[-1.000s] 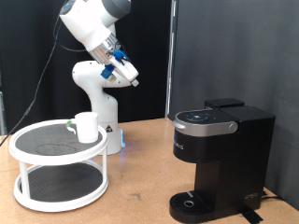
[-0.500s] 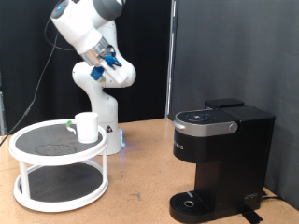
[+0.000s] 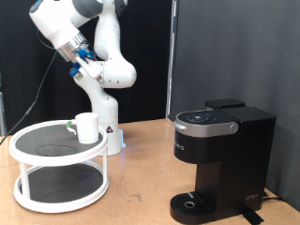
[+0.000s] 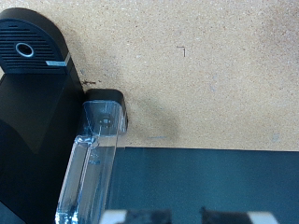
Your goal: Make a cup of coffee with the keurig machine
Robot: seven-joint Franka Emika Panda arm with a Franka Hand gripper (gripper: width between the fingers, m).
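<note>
The white cup (image 3: 86, 127) stands on the top shelf of a white round two-tier stand (image 3: 37, 150) at the exterior view's left. The black keurig machine (image 3: 220, 159) stands at the right with its lid down. It also shows from above in the wrist view (image 4: 33, 84), with its clear water tank (image 4: 89, 163). My gripper (image 3: 81, 58) is high in the air, above the stand and well clear of the cup. It holds nothing. In the wrist view only its fingertips (image 4: 117, 217) show at the frame edge, set wide apart.
The arm's white base (image 3: 108, 131) stands right behind the stand. Nothing lies beside the cup on the shelf. Bare wooden tabletop (image 3: 141, 183) lies between stand and machine. A black curtain hangs behind.
The arm has swung towards the exterior view's left, from above the middle of the table to above the stand. Cup and machine have not moved.
</note>
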